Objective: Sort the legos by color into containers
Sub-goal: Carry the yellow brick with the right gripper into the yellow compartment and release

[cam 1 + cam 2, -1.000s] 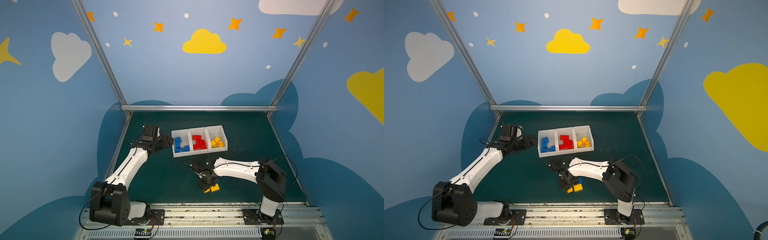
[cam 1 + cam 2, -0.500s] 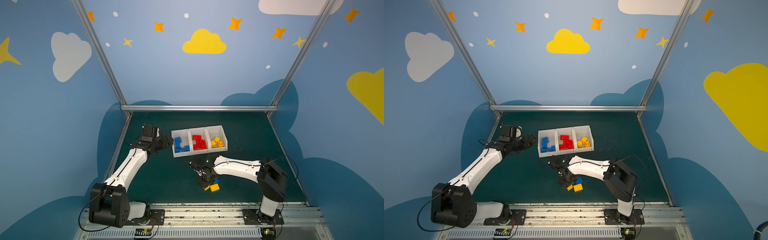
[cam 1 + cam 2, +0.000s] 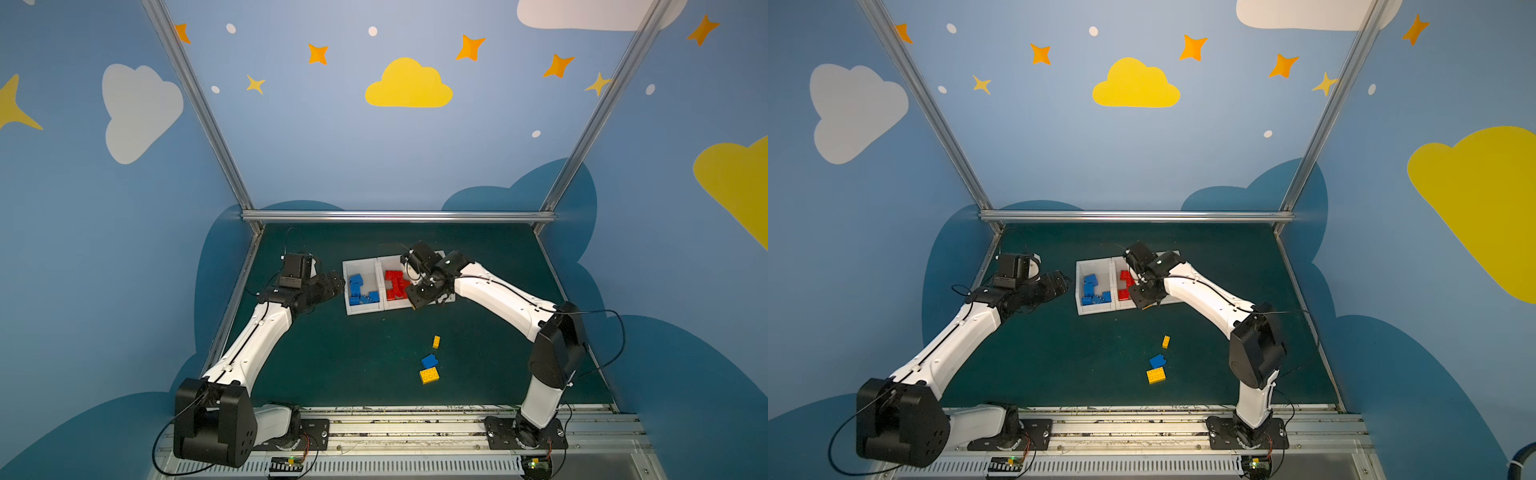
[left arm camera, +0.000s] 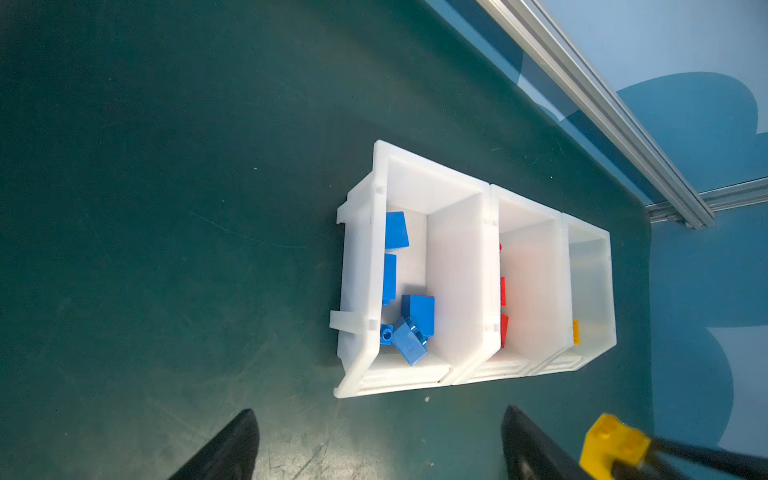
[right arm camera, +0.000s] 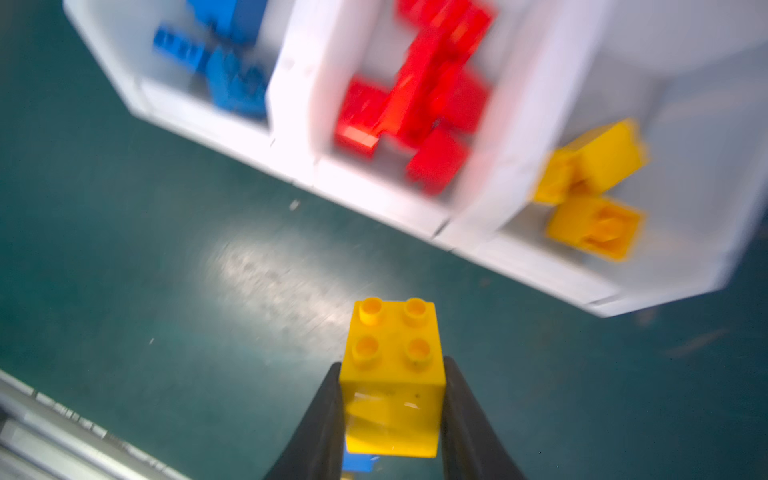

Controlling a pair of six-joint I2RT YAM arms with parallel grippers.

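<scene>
The right claw (image 5: 393,399) is gripping a yellow two-by-two brick (image 5: 392,345) between narrowed jaws, hovering above the counter (image 3: 332,365) at the near edge of the red container (image 5: 361,183) and yellow container (image 5: 540,266). The left claw (image 4: 378,419) is standing wide, holding nothing, just left of the blue container (image 4: 361,270). A small yellow brick (image 3: 436,341), a blue brick (image 3: 429,360) and a larger yellow brick (image 3: 429,375) are lying loose nearer on the counter.

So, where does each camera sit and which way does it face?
Top views: high in front, facing down and back; left arm and right arm whole, white bins, loose blue brick.
Left wrist: on the left arm, facing the bins side-on; open left gripper shows.
Right wrist: on the right arm, facing down toward the bins; right gripper clamps a yellow brick.
Shared: both wrist views show the bins and that brick.
</scene>
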